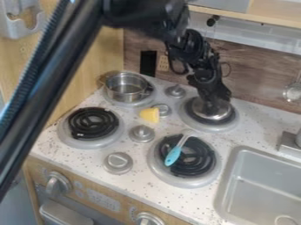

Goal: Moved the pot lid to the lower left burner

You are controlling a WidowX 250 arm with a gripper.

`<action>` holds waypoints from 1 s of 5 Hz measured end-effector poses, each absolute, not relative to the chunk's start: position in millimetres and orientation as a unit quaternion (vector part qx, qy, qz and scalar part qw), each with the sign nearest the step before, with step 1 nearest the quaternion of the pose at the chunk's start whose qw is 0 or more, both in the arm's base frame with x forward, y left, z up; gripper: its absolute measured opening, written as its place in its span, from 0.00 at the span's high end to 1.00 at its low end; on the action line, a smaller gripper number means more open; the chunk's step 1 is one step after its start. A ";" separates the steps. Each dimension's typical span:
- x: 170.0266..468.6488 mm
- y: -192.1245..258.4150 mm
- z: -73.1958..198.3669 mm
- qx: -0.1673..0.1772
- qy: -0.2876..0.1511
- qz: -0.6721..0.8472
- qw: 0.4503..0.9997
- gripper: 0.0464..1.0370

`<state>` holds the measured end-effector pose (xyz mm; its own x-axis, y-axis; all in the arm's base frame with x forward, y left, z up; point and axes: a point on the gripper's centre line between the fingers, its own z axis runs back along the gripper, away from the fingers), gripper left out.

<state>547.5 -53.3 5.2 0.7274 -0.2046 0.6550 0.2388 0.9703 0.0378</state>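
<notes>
Camera view: my fixed feed, high over the table's (176, 200) front side, slanting steeply down.
Back wall (262, 81): I face it, angled a bit toward the wooden side wall (97, 57).
Burners (93, 123): mid-range, all four framed.
Arm (48, 92): crosses upper left, nearest my lens.
Sink (258, 184): lower right, cropped; close-in side.
Front panel (103, 200): bottom edge, cropped, seen from above.

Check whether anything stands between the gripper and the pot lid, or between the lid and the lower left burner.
Nothing visible stands between the gripper and the pot lid. Toward the lower left burner, a yellow cup-like piece and the gray knob beside it stand in the direct path.
</notes>
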 end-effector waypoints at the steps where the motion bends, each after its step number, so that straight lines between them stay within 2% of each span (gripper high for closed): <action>1: 536.3 -48.5 31.4 -0.029 -0.370 -0.115 0.921 0.83; 2: 517.1 -38.8 46.3 -0.031 -0.373 -0.108 0.921 0.83; 3: 497.6 -15.6 61.4 -0.007 -0.363 -0.091 0.927 0.83; 4: 470.4 13.6 62.7 0.030 -0.327 -0.070 0.942 0.83; 5: 443.4 55.1 52.8 0.053 -0.281 -0.031 0.958 0.83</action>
